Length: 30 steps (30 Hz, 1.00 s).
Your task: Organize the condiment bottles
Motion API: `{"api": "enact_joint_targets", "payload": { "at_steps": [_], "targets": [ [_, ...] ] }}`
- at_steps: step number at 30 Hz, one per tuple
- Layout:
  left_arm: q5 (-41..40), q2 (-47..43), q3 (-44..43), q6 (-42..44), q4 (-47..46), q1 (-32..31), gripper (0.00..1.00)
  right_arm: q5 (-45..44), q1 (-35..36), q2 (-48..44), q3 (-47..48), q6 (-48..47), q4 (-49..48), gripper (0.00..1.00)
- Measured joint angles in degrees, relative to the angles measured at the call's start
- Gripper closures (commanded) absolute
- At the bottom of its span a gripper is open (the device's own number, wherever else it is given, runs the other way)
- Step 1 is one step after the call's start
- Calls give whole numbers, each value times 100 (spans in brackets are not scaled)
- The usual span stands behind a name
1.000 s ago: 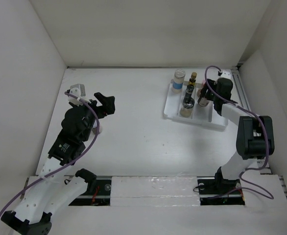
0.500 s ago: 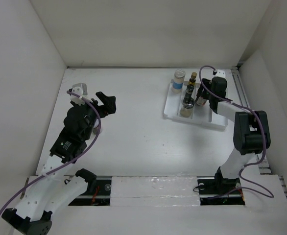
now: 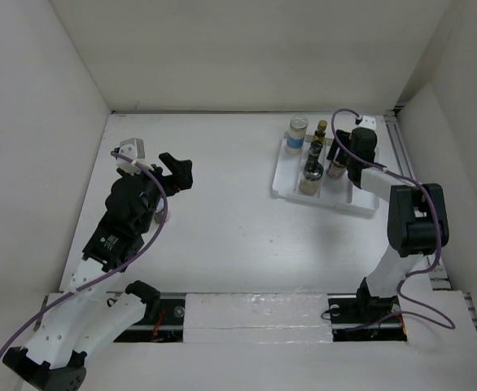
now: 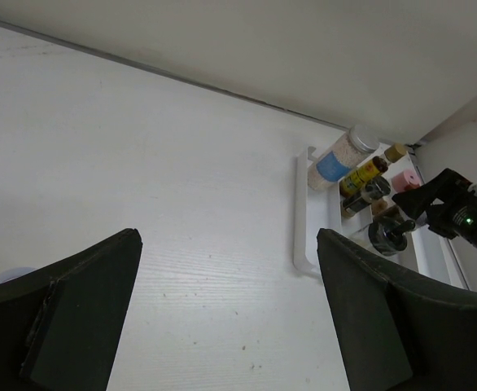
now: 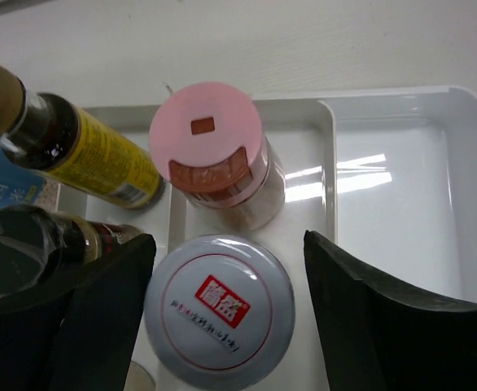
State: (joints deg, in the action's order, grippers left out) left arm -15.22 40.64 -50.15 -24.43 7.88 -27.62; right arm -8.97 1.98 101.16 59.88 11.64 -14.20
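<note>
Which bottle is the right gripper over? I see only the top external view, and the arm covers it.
Observer: The right wrist view shows the red-and-white-topped jar between the spread fingers of the right gripper.
Operator: What stands next to that jar?
Observer: The pink-capped jar, upright in the same compartment of the white tray.
Operator: Does the left gripper hold anything?
Observer: No. In the left wrist view, the left gripper is open, with only bare table between its fingers.

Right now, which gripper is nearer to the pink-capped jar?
Right. The right gripper hovers open over the white tray, with the pink-capped jar just ahead of its fingertips. The left gripper sits open far across the table, on the left side.
</note>
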Motion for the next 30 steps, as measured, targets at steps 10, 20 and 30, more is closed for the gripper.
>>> {"api": "enact_joint_targets", "payload": {
  "at_steps": [10, 20, 30],
  "targets": [
    [0, 0, 0, 7, -15, 0, 15, -275, 129, -330, 210, -9, -7, 13],
    [-192, -160, 2, -28, -22, 0, 17, 592, 1799, -2142, 221, -459, -387, 67],
    [-1298, -1611, 229, -278, -144, 4, 17, 3154, 4457, 1281, 2581, -684, -341, 1]
  ]
}}
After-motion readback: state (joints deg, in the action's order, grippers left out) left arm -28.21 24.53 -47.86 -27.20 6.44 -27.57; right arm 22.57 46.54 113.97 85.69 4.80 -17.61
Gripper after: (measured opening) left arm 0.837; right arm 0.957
